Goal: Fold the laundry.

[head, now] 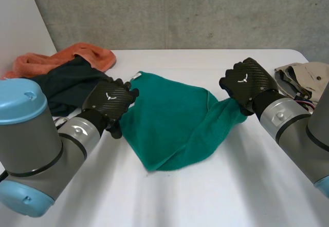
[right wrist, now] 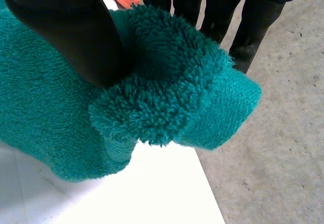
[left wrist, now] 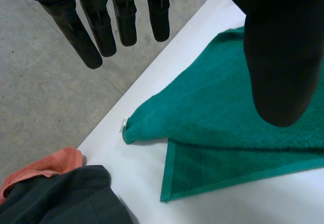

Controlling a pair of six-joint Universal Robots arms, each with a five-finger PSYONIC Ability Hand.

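Green towel (head: 169, 124) on white table (head: 231, 186), one end raised.
Right hand (head: 249, 83), centre right, pinches that end; left hand (head: 109, 102), centre left, fingers straight, holding nothing.

white bench (head: 205, 196), and a teal towel (head: 169, 124) lies loosely doubled on it, between the fingers of the left hand (head: 110, 101) and the right hand (head: 247, 83). behind the left fingers, a dark garment (head: 67, 83), an orange towel (head: 77, 55) past it. beside the right fingers, a beige garment (head: 303, 75).
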